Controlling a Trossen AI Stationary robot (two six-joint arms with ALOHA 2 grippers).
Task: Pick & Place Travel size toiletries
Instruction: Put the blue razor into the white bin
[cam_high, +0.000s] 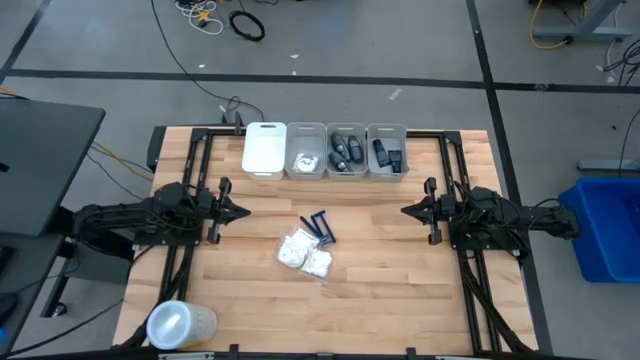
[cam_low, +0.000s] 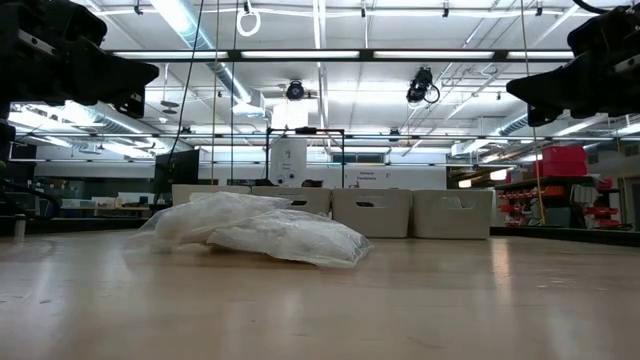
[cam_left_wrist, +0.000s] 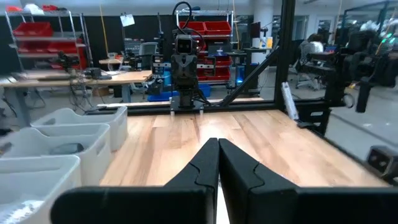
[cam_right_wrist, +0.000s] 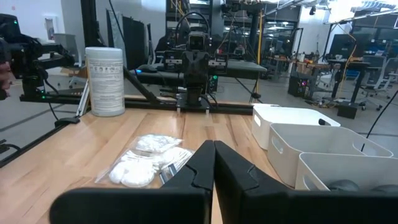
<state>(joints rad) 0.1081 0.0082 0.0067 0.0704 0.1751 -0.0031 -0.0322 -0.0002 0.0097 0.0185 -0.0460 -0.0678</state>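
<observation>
Two white crinkly packets (cam_high: 305, 254) lie on the table's middle, with dark blue T-shaped razors (cam_high: 320, 227) just behind them. In the low view the packets (cam_low: 265, 232) fill the centre; in the right wrist view the packets (cam_right_wrist: 149, 160) lie ahead of the fingers. My left gripper (cam_high: 244, 211) hovers shut at the table's left, pointing right. My right gripper (cam_high: 405, 211) hovers shut at the table's right, pointing left. Both are clear of the items. Small dark containers (cam_high: 346, 152) sit in the far bins.
Four white bins (cam_high: 325, 150) line the far edge; the leftmost one (cam_high: 265, 148) is covered in white, the second (cam_high: 305, 160) holds white packets, and two hold dark containers. A white round lidded tub (cam_high: 180, 324) stands at the near left corner. Bare wood lies on both sides of the items.
</observation>
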